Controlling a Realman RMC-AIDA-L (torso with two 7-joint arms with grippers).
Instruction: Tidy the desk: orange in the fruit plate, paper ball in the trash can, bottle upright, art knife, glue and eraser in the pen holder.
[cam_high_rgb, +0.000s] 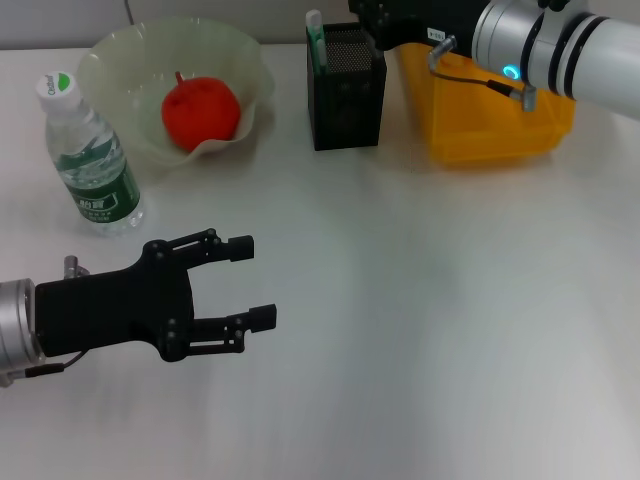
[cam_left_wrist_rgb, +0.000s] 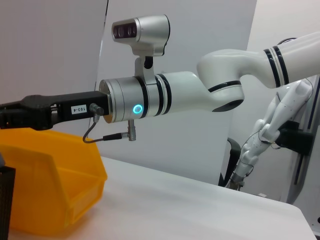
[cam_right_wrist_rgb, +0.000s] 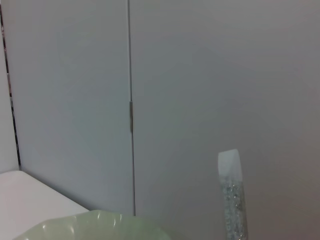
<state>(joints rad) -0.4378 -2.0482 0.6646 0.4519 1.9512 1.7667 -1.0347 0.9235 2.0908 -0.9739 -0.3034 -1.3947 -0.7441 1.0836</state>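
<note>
The orange (cam_high_rgb: 200, 110) lay inside the fruit plate (cam_high_rgb: 110, 60), which sat near the far left corner of the surface (cam_high_rgb: 420, 320). Just beside the plate, toward the left edge, the bottle (cam_high_rgb: 88, 158) stood upright with its white-and-green cap on top. The pen holder (cam_high_rgb: 345, 95) stood at the far edge near the middle, with a slim white-and-green item poking up from its near-left corner; I could not tell what it was. Touching or just beside the holder, on its right, sat the trash can (cam_high_rgb: 500, 130).

The left tool (cam_high_rgb: 252, 282) hovered over the near left part of the surface, its two black fingers (cam_high_rgb: 240, 246) well apart and holding nothing. It pointed toward the middle of the surface, apart from the bottle.

The right arm reached in from the far right corner, crossing above the trash can toward the top of the pen holder. The right tool (cam_high_rgb: 385, 25) was mostly out of sight at the far edge, so I could not tell how its fingers stood. From the left wrist camera, the same right arm stretched level above the yellow bin (cam_left_wrist_rgb: 55, 190).
</note>
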